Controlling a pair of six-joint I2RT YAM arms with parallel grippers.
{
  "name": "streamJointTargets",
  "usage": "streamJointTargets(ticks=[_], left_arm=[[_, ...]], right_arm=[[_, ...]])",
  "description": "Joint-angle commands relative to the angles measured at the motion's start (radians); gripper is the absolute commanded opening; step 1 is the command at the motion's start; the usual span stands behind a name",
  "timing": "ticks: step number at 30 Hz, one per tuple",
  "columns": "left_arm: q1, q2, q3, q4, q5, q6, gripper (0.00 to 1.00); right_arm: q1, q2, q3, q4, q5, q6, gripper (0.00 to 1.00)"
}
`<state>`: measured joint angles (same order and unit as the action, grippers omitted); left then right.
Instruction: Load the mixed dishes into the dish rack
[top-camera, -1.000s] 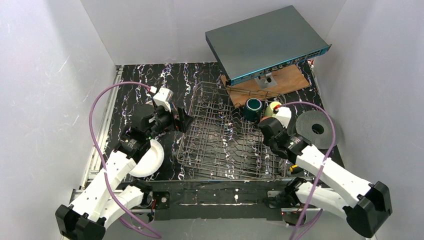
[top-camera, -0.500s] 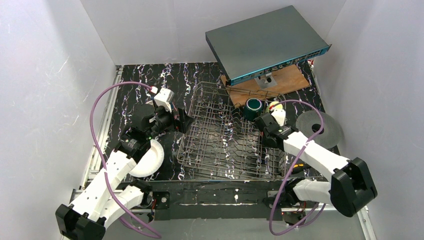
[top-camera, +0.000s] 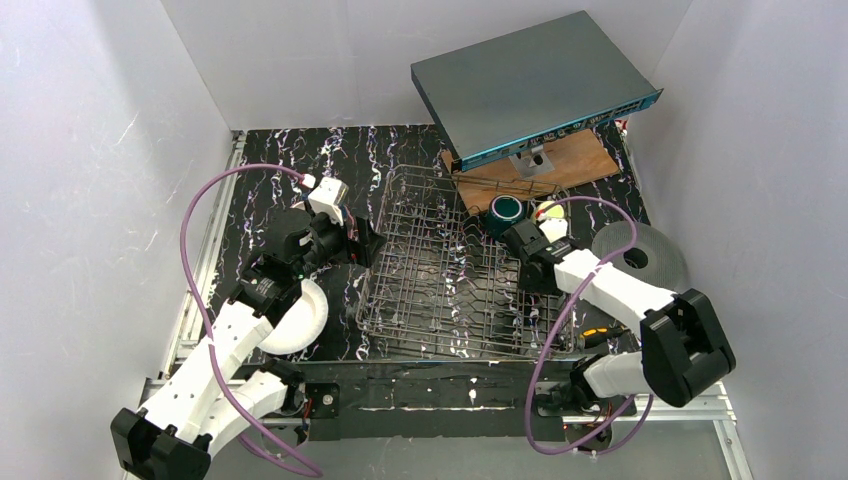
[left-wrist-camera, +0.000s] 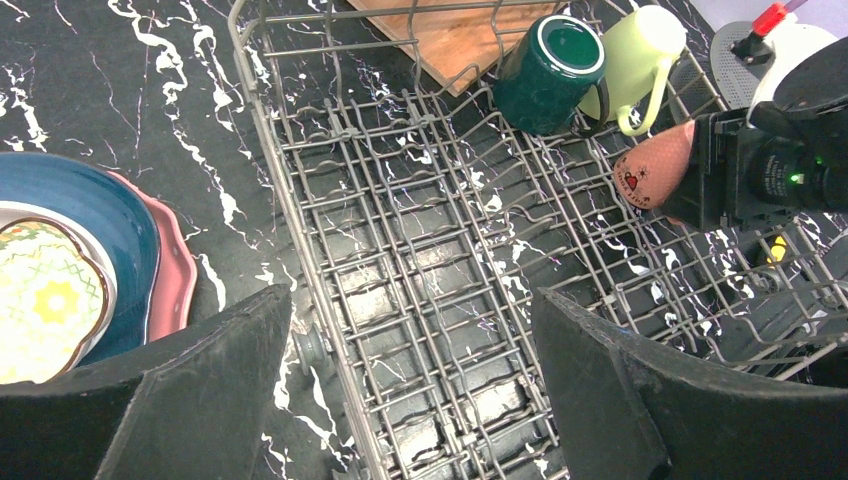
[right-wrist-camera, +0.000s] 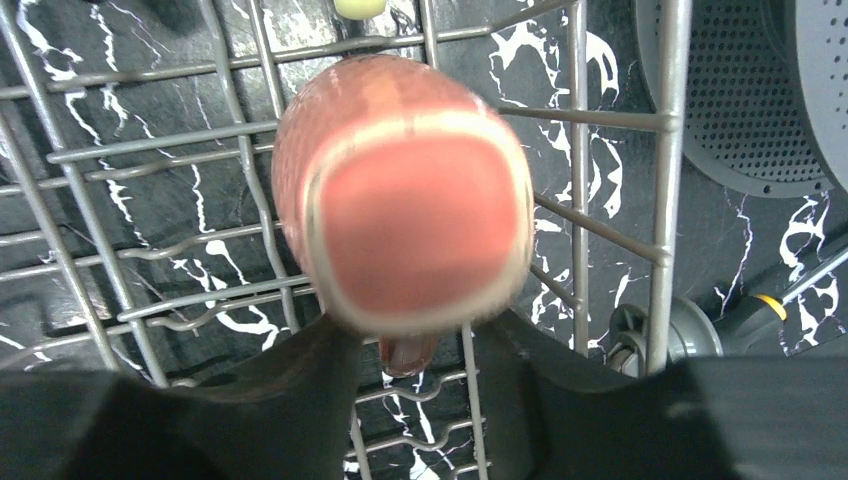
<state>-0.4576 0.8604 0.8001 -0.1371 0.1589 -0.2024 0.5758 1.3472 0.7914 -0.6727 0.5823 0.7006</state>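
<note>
The grey wire dish rack fills the middle of the table. A dark teal mug and a light green mug sit at its far right corner. A salmon-pink mug rests tilted on the rack's wires on its right side. My right gripper is open, its jaws standing either side of that mug's handle with gaps showing. My left gripper hangs open and empty over the rack's left edge. A dark blue plate, a pink plate and a patterned cream plate are stacked to the left of the rack.
A white bowl lies under my left arm. A grey round disc lies right of the rack. A flat grey box stands over a wooden board at the back right. White walls enclose the table.
My right arm has swung inward and its gripper has come down over the rack. Its jaws have parted from the pink mug's handle. The left arm is still.
</note>
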Motion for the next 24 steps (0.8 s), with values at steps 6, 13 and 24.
streamJointTargets(ticks=[6, 13, 24], left_arm=[[-0.008, -0.015, 0.017, -0.019, -0.09, 0.043, 0.88], [-0.01, -0.028, -0.003, -0.024, -0.246, 0.055, 0.87], [-0.01, 0.072, 0.008, -0.1, -0.793, 0.025, 0.98]], right_arm=[[0.003, -0.193, -0.019, 0.067, -0.031, -0.065, 0.67], [0.01, -0.63, -0.288, 0.459, -0.444, -0.317, 0.83], [0.01, -0.69, -0.357, 0.563, -0.68, -0.316, 0.89]])
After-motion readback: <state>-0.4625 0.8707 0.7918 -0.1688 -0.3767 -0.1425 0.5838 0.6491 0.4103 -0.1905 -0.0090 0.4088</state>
